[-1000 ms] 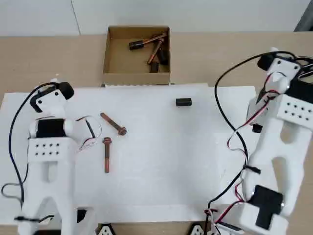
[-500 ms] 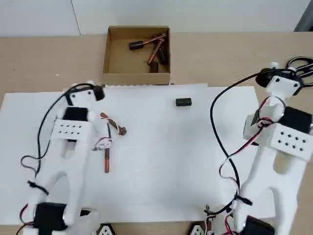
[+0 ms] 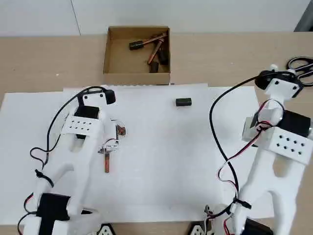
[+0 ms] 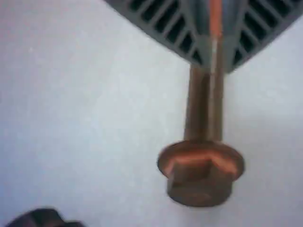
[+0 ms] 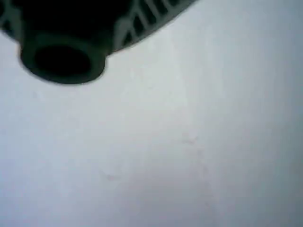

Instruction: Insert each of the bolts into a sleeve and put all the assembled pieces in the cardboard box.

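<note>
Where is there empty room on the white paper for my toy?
The white sheet is bare between the left arm and the right arm, from the sleeve to its near edge. Crowded: beside the left arm, around the bolts.

- My left arm has swung in from the left edge of the sheet, where it was already stretched out a second ago. It now stretches out over the slanted bolt and the straight bolt.
- The slanted bolt lay in plain sight before; now my arm covers its shaft and just the head pokes out beside it.
- The straight bolt's head has gone under my left arm too, leaving its shaft showing.
- My right arm has pulled back from the far side of the table, its top end nearer to me than before.
- Behind it, scissors have come into sight at the right edge.
</note>
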Robot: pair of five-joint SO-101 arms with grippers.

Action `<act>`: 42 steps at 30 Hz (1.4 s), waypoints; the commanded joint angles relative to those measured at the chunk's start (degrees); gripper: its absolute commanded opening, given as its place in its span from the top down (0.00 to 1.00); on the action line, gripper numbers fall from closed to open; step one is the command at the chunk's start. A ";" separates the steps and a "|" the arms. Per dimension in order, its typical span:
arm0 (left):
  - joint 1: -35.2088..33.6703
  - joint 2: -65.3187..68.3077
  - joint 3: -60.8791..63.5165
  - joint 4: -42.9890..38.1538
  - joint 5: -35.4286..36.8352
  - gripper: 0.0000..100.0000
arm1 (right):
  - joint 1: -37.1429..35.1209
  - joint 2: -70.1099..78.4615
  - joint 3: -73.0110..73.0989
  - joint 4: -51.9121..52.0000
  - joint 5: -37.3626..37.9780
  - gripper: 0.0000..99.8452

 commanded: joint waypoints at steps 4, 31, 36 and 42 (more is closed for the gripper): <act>0.18 -0.18 -2.15 2.46 -0.26 0.86 | 0.66 -1.89 -0.35 -0.84 -0.53 0.99; -0.09 0.09 -2.15 -3.69 -3.08 0.83 | 0.66 -1.98 -0.35 -0.31 -0.53 0.99; -0.18 0.09 -2.15 -3.69 -3.16 0.83 | 0.66 -1.98 -0.35 -0.48 -0.53 0.99; -1.76 0.09 -2.07 -5.01 -3.16 0.83 | 0.66 -1.98 -0.35 -0.48 -0.53 0.99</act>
